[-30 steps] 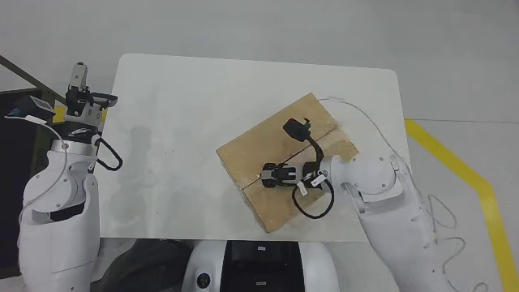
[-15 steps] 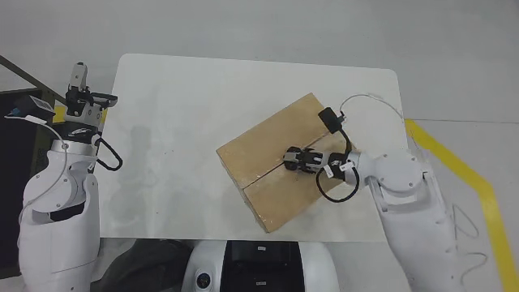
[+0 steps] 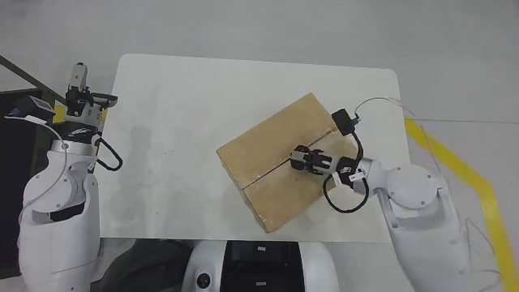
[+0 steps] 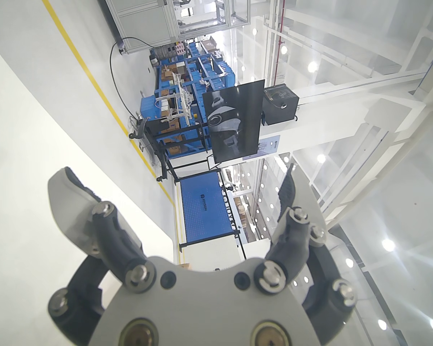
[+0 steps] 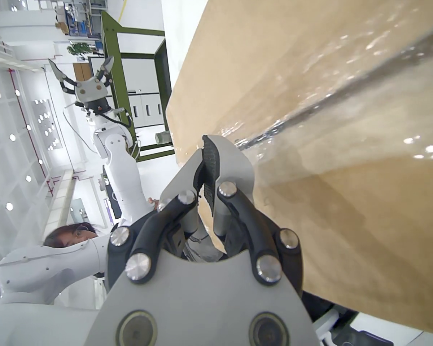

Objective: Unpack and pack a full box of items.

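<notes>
A closed brown cardboard box (image 3: pixel 272 150) lies at an angle on the white table (image 3: pixel 178 113), right of centre, with a taped seam (image 5: pixel 346 91) along its top. My right gripper (image 3: pixel 294 159) rests low over the box top at the seam, and its fingers (image 5: pixel 211 156) are pressed together with nothing visible between them. My left gripper (image 4: pixel 178 171) is held up at the table's left edge (image 3: pixel 79 73), far from the box. It points away from the table and stands open and empty.
The table's left half is bare white surface. A dark green-framed stand (image 5: pixel 137 55) sits beyond the table's left edge. A yellow floor line (image 3: pixel 454 166) runs to the right, and a thin white cable (image 3: pixel 377 101) arcs over the table's right corner.
My right gripper has slid along the box's seam from near its left end to about the middle of the top, with the arm drawing back. The left arm has kept still.
</notes>
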